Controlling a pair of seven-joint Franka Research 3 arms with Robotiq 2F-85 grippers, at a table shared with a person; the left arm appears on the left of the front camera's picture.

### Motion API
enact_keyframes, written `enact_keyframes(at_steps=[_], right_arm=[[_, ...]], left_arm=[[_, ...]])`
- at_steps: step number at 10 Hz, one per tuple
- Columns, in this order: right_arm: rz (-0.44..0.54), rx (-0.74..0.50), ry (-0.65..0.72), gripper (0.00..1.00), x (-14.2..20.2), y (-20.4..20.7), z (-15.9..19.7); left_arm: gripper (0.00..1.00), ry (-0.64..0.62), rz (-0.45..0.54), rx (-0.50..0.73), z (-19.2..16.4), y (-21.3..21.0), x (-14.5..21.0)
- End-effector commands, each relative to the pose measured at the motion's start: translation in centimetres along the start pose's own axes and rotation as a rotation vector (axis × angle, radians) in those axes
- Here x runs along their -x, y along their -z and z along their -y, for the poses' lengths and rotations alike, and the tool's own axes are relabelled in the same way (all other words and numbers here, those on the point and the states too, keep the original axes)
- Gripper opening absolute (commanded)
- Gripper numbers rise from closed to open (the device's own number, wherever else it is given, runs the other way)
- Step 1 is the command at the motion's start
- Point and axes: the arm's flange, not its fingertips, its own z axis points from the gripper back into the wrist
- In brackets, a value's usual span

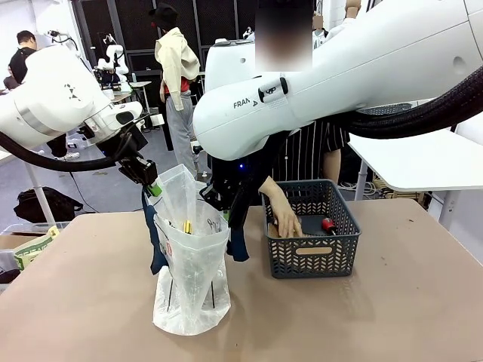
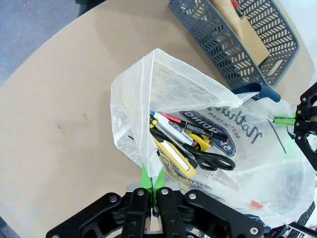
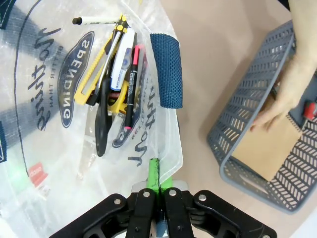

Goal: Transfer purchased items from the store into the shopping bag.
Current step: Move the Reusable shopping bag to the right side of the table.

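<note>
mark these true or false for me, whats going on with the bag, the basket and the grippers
1. The left gripper is shut on the rim of the bag. True.
2. The person's hand reaches into the basket. True.
3. The right gripper hangs open over the basket. False: it is shut on the bag's rim, opposite the left gripper.
4. The bag is empty. False: scissors, a yellow knife and markers lie in it.
</note>
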Motion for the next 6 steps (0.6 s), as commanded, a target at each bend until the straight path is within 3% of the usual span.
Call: enact_keyframes(at_steps=[1,6], right_arm=[[0.002,0.0,-0.001,0.0,0.0,-0.05,-0.05],[0.002,0.0,-0.001,0.0,0.0,-0.05,-0.05]], left_arm=[[0.0,0.006,0.008,-0.004,-0.1,-0.17,0.01],[0.0,0.006,0.008,-0.004,-0.1,-0.17,0.01]])
